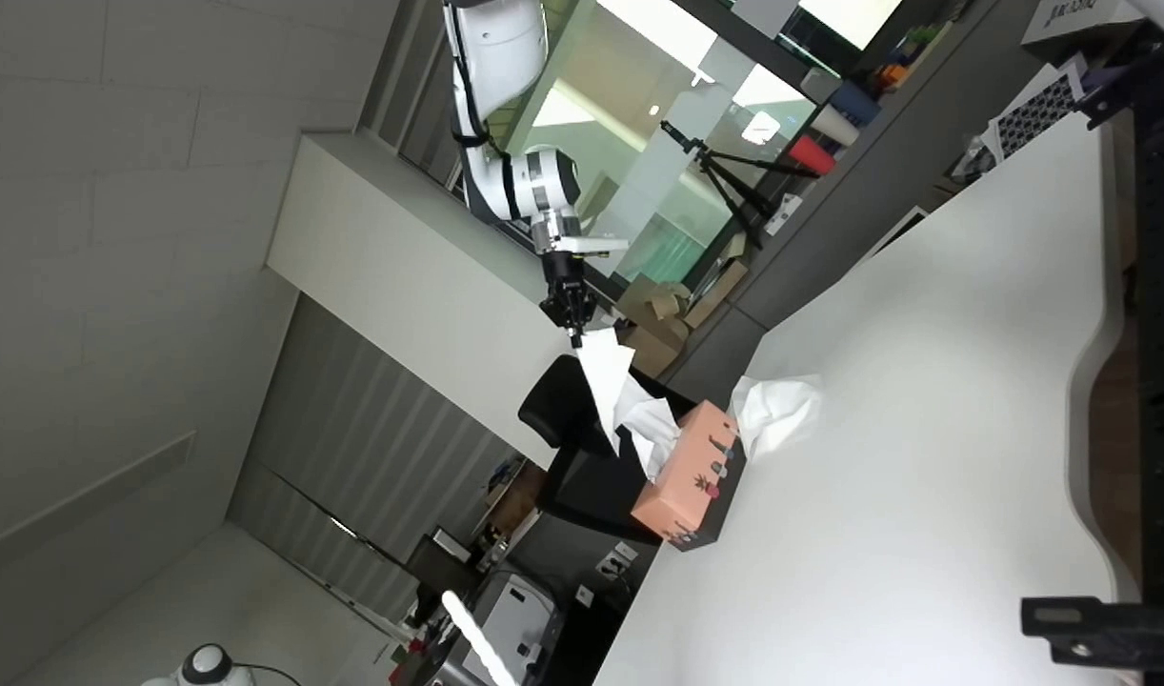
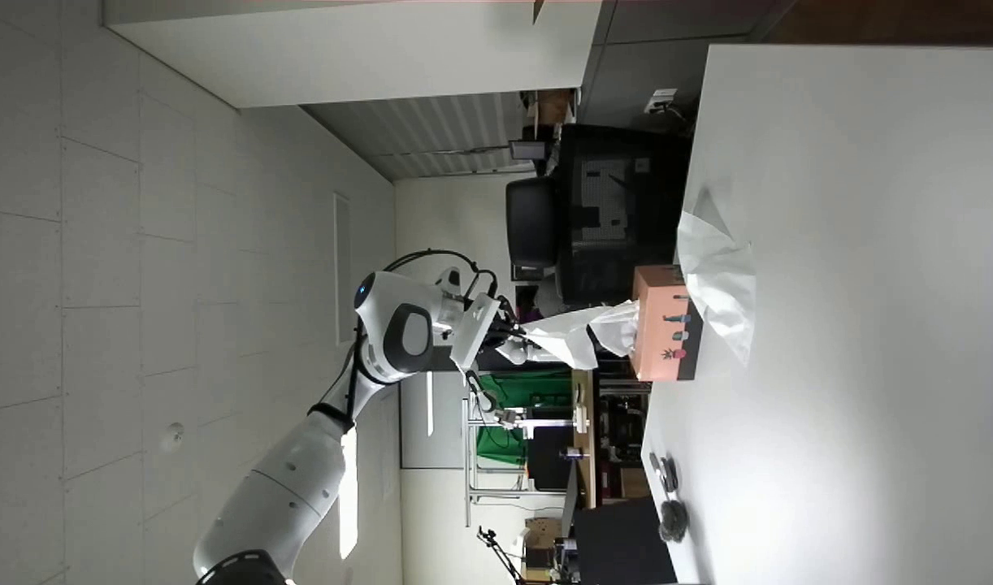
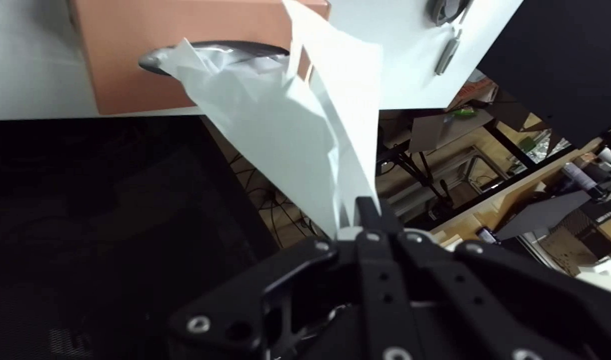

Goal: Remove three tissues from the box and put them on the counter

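The orange tissue box point(image 1: 679, 476) stands on the white counter point(image 1: 887, 514) near its edge; both exterior pictures are turned sideways. The box shows also in an exterior view point(image 2: 656, 329) and the wrist view point(image 3: 128, 65). My gripper point(image 1: 576, 335) is above the box, shut on a white tissue point(image 1: 601, 376). In the wrist view the fingertips point(image 3: 373, 212) pinch this tissue point(image 3: 280, 145), which stretches toward the box slot. Another tissue point(image 1: 651, 429) sticks up from the slot and overlaps the held one; I cannot tell whether they are joined. A crumpled tissue point(image 1: 780, 412) lies on the counter beside the box point(image 2: 717, 280).
A black chair point(image 2: 622, 211) stands against the counter edge by the box. Small dark grey items point(image 2: 673, 520) lie on the counter near a dark panel point(image 2: 626, 544). A black bracket point(image 1: 1087, 629) sits at the counter's far edge.
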Tool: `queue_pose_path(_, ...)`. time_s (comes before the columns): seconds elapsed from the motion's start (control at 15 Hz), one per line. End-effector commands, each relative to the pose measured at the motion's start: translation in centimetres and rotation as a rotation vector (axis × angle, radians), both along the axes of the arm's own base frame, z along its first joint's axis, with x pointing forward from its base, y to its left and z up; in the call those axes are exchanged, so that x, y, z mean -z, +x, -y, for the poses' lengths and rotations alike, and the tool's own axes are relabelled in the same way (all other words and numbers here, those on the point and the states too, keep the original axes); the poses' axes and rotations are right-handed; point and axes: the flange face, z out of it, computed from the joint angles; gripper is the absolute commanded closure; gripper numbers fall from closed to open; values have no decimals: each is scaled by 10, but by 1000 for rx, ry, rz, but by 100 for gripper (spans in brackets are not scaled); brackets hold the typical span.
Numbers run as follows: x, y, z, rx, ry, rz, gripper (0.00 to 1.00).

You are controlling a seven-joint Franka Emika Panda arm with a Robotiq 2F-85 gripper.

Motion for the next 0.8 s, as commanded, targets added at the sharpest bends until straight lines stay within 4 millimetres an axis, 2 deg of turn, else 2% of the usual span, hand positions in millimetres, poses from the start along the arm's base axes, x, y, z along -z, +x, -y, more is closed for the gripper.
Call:
queue_pose_path(0.0, -7, -30, 38, 80, -65, -41, 100)
queue_pose_path(0.2, 10, -44, 78, 155, -100, -86, 100)
queue_pose_path(0.4, 39, -52, 108, 227, -156, -134, 100)
queue_pose_path(0.6, 74, -54, 120, 260, -193, -190, 100)
queue_pose_path(0.73, 99, -51, 115, 269, -196, -212, 100)
